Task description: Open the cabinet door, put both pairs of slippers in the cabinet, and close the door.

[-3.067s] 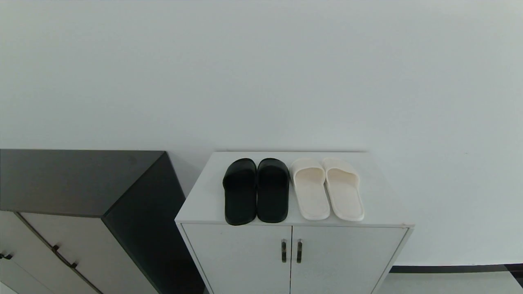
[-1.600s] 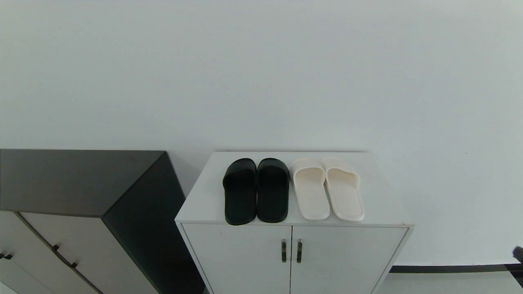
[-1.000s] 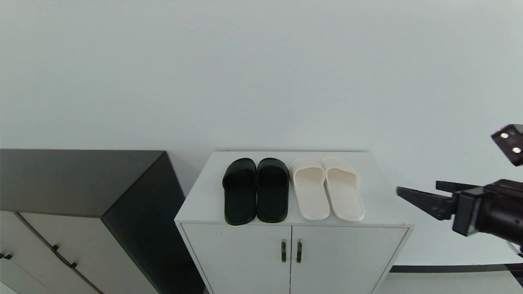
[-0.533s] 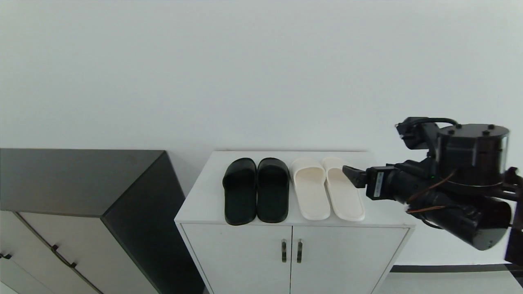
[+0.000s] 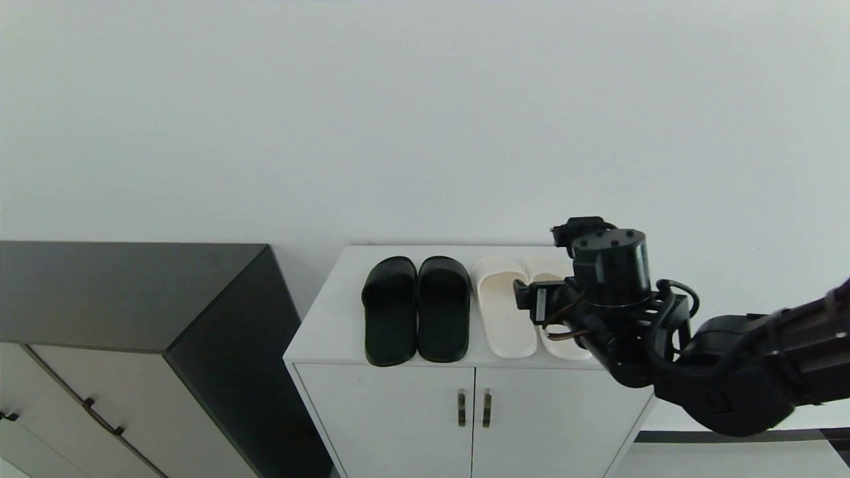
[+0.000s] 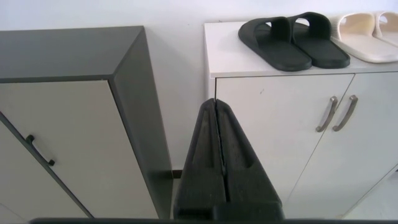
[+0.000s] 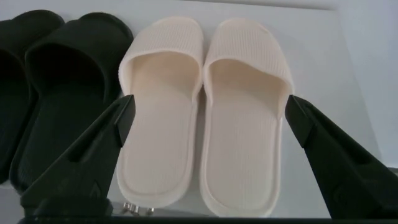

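Observation:
A black pair of slippers [image 5: 416, 309] and a cream pair [image 5: 503, 309] lie side by side on top of the white cabinet [image 5: 332, 318]. Both cabinet doors are closed, with their handles [image 5: 473, 407] meeting at the middle. My right arm [image 5: 607, 285] hangs over the cream pair and hides most of its right slipper. In the right wrist view, my right gripper [image 7: 210, 106] is open wide, its fingers straddling both cream slippers [image 7: 205, 112] from above. My left gripper [image 6: 215, 106] is shut and empty, low in front of the cabinet's left door [image 6: 273, 137], apart from it.
A dark-topped cabinet with doors [image 5: 133, 299] stands close to the white cabinet's left side. A plain wall is right behind both. Open floor [image 5: 730, 461] lies to the right of the white cabinet.
My right arm came in from the right and moved left over the cabinet top to the cream slippers. The slippers and doors have not moved.

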Robot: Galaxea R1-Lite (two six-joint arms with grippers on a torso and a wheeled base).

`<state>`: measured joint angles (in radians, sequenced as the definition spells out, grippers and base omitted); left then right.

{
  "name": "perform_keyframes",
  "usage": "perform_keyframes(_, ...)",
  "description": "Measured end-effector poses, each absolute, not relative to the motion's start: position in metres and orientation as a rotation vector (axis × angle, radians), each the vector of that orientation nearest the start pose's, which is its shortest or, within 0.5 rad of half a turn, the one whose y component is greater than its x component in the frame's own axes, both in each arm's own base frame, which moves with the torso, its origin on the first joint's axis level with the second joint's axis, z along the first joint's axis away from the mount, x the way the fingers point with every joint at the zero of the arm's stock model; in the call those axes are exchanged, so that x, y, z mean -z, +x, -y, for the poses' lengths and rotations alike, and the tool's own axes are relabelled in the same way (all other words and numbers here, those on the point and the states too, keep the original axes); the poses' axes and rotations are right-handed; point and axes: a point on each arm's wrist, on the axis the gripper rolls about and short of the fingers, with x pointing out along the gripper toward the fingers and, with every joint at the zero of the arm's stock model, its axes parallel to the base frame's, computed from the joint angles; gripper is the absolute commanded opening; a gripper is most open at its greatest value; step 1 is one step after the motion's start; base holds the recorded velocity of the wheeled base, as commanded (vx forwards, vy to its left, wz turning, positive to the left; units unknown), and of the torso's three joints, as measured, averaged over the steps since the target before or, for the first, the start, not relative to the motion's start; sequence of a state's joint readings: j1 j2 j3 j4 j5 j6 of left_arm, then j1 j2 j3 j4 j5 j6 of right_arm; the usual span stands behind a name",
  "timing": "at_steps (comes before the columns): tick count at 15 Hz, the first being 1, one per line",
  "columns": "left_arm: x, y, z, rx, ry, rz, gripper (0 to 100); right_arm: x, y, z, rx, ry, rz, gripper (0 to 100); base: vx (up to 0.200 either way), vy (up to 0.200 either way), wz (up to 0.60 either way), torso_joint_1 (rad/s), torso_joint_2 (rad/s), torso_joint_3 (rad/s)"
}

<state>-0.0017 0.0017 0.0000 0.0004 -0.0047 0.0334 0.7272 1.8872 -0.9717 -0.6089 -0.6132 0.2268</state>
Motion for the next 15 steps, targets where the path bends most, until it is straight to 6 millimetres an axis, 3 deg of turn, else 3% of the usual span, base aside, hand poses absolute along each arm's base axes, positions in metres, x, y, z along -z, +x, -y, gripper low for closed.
perform_keyframes(5, -0.075, -0.023, 0.000, 0.006, 0.034, -0.002, 0, -0.134, 0.295, -0.247, -0.074, 0.014, -0.280, 100, 0.000, 0.000, 0.00, 0.000, 0.00, 0.000)
perform_keyframes(15, -0.075, -0.023, 0.000, 0.007, 0.032, -0.002, 0, -0.107, 0.343, -0.252, -0.009, 0.032, -0.268, 100, 0.000, 0.000, 0.00, 0.000, 0.00, 0.000)
